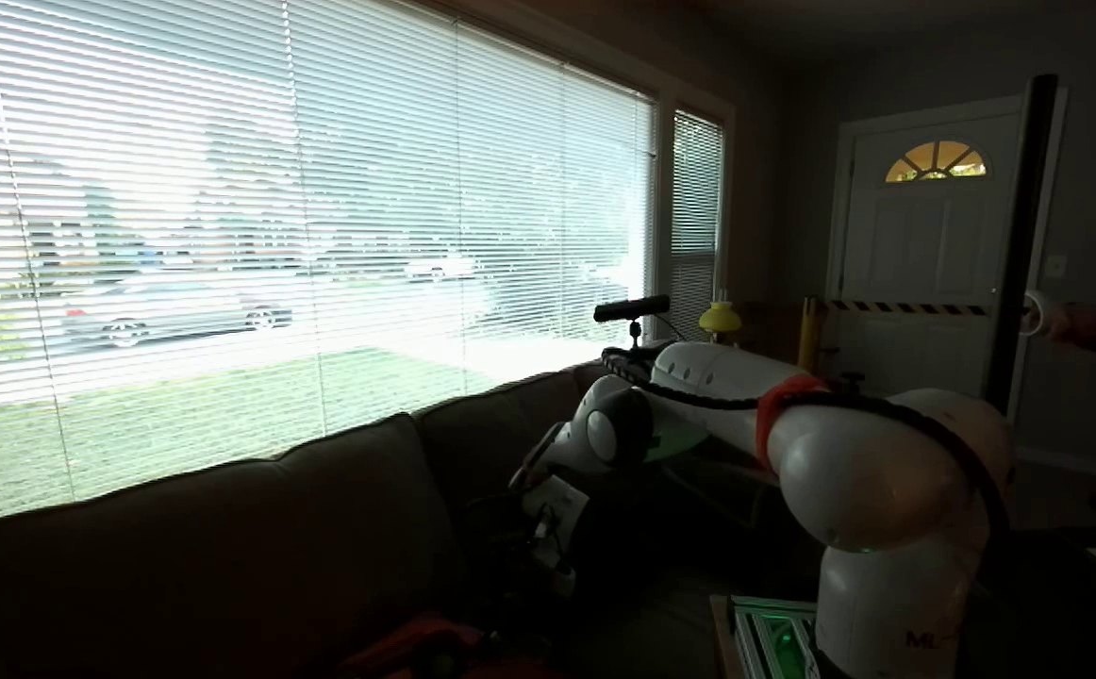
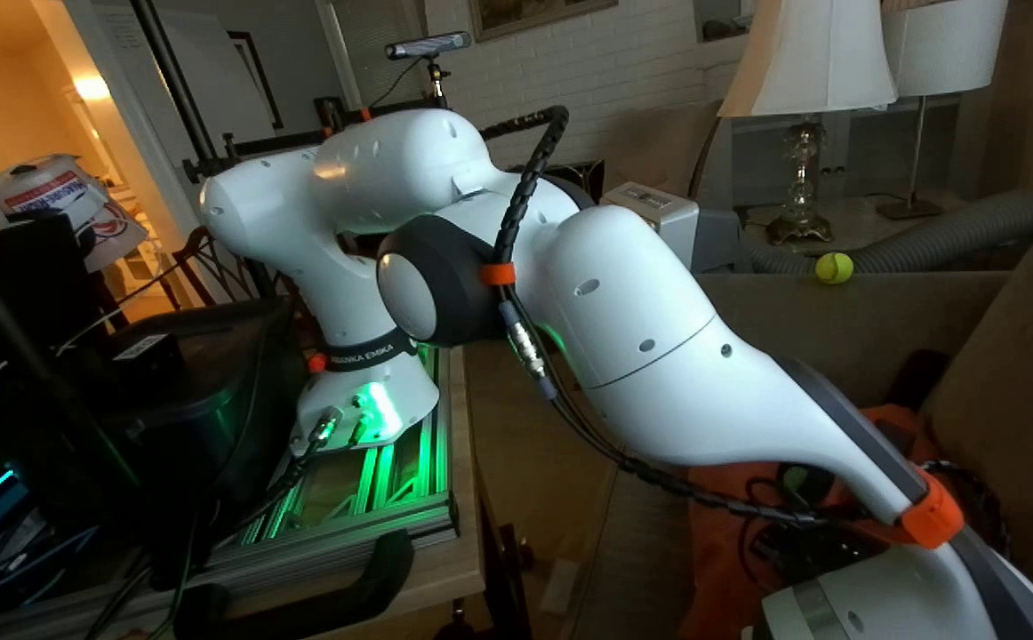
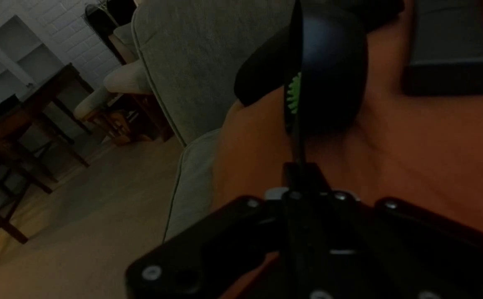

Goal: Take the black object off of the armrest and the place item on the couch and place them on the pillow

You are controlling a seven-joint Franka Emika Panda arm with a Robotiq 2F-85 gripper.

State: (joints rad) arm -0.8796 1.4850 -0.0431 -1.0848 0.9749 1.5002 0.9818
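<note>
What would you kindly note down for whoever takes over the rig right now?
Gripper: shut, apparently on the thin stem of a black cup-shaped object.
Where: that object is over the orange pillow on the couch; whether they touch is unclear. A dark box-shaped item lies on the pillow.
Done: the pick-up, it seems.
Left: probably release on the pillow, then check the black shape behind, which I cannot identify.

The pillow is orange, the claw black, the strip black-and-yellow striped.
</note>
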